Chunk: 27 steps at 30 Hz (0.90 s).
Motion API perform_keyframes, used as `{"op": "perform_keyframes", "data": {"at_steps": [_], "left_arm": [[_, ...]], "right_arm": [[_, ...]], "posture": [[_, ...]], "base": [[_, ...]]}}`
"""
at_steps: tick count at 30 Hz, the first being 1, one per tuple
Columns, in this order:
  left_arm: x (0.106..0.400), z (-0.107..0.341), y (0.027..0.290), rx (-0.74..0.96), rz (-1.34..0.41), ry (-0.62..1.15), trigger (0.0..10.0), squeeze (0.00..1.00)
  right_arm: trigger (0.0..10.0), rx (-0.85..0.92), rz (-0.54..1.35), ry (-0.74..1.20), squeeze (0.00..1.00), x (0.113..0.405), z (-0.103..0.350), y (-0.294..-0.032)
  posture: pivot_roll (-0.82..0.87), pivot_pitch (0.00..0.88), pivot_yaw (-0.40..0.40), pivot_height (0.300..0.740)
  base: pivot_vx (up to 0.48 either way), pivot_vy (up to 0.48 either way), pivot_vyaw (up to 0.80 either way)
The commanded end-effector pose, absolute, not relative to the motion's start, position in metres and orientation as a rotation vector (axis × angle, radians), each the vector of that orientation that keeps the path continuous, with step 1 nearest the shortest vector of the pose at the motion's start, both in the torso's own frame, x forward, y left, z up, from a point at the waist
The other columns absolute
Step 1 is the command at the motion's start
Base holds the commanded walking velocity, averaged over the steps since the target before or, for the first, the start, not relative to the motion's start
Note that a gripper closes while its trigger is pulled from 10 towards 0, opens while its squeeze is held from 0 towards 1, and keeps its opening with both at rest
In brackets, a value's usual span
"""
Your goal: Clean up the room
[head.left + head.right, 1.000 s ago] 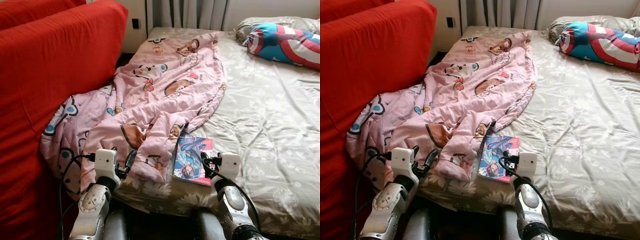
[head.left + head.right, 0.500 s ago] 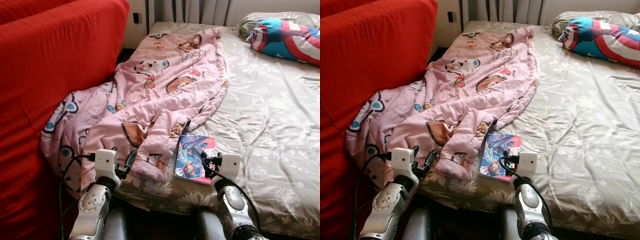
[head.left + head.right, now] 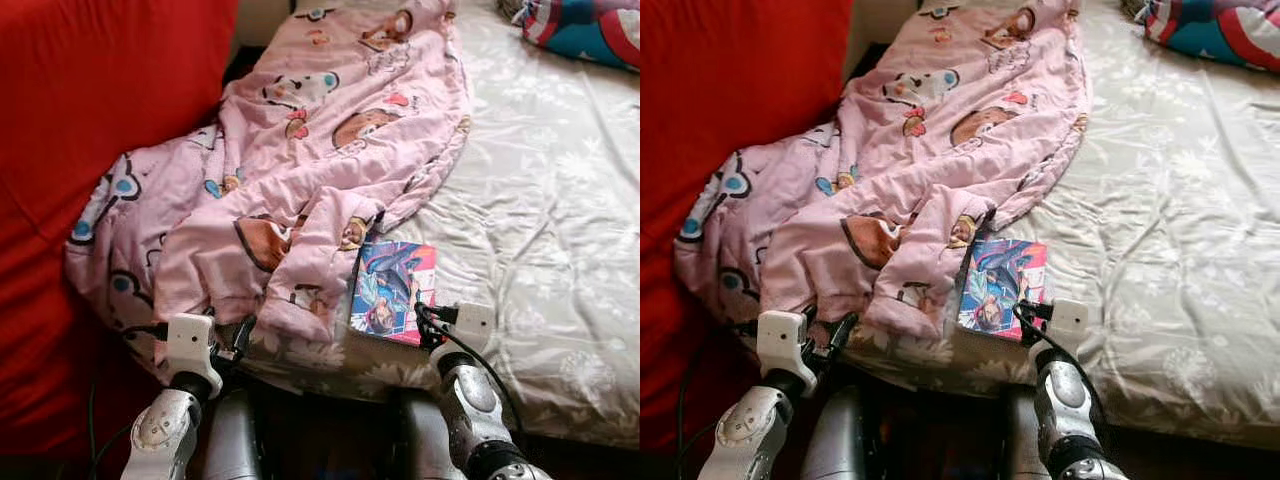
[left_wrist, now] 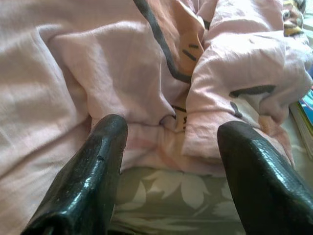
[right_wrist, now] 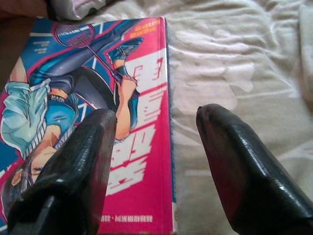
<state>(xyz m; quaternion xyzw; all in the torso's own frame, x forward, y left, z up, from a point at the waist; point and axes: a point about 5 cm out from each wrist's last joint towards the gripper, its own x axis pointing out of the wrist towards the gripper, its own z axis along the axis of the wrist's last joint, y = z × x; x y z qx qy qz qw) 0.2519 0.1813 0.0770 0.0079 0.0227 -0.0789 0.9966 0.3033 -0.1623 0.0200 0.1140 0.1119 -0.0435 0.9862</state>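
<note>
Nearest, both grippers hover at the near edge of the bed (image 3: 560, 210). The left gripper (image 4: 171, 161) has its two black fingers spread wide with nothing between them, pointed at the bunched hem of the pink blanket (image 3: 320, 160) where it hangs over that edge. The right gripper (image 5: 151, 161) is also spread and holding nothing; its fingers straddle the long side of a comic book (image 3: 392, 292), one finger (image 5: 73, 166) over the cover and the other over the bare sheet beside it.

The comic book lies flat near the near edge of the bed, just in front of the right gripper, its pink and blue cover facing up. A fold of the blanket lies against the book's left side; whether it overlaps the book cannot be told.

Farther on, the blanket, printed with cartoon figures, runs crumpled along the left edge of the bed toward the far left corner, and spills off the left side against a red sofa (image 3: 90, 120). At the far right corner lies a pillow (image 3: 590, 25) in red, white and blue.
</note>
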Motion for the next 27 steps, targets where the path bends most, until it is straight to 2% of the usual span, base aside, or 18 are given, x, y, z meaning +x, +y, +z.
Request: {"op": "perform_keyframes", "data": {"at_steps": [1, 9, 12, 16, 27], "left_arm": [[0.247, 0.075, 0.183, 0.013, -0.146, 0.071, 10.0, 0.0], [0.247, 0.075, 0.184, 0.013, -0.145, 0.07, 10.0, 0.0], [0.24, 0.077, 0.189, 0.027, -0.135, 0.073, 10.0, 0.0], [0.237, 0.078, 0.193, 0.039, -0.13, 0.08, 10.0, 0.0], [0.233, 0.081, 0.194, 0.046, -0.131, 0.095, 10.0, 0.0]], "right_arm": [[10.0, 0.255, -0.111, 0.267, 0.0, 0.295, 0.01, -0.164], [10.0, 0.262, -0.115, 0.272, 0.0, 0.294, 0.009, -0.164], [10.0, 0.383, -0.126, 0.323, 0.0, 0.289, 0.0, -0.166], [10.0, 0.459, -0.11, 0.354, 0.0, 0.288, -0.003, -0.164], [10.0, 0.486, -0.064, 0.329, 0.0, 0.296, 0.004, -0.163]], "posture": [[0.06, 0.23, 0.019, 0.581], [0.06, 0.23, 0.019, 0.581], [0.09, 0.252, 0.029, 0.581], [0.1, 0.264, 0.034, 0.581], [0.11, 0.27, 0.048, 0.581]], "base": [[0.0, 0.0, 0.0], [0.0, 0.0, 0.0], [0.0, 0.0, 0.0], [0.0, 0.0, 0.0], [0.0, 0.0, 0.0]]}}
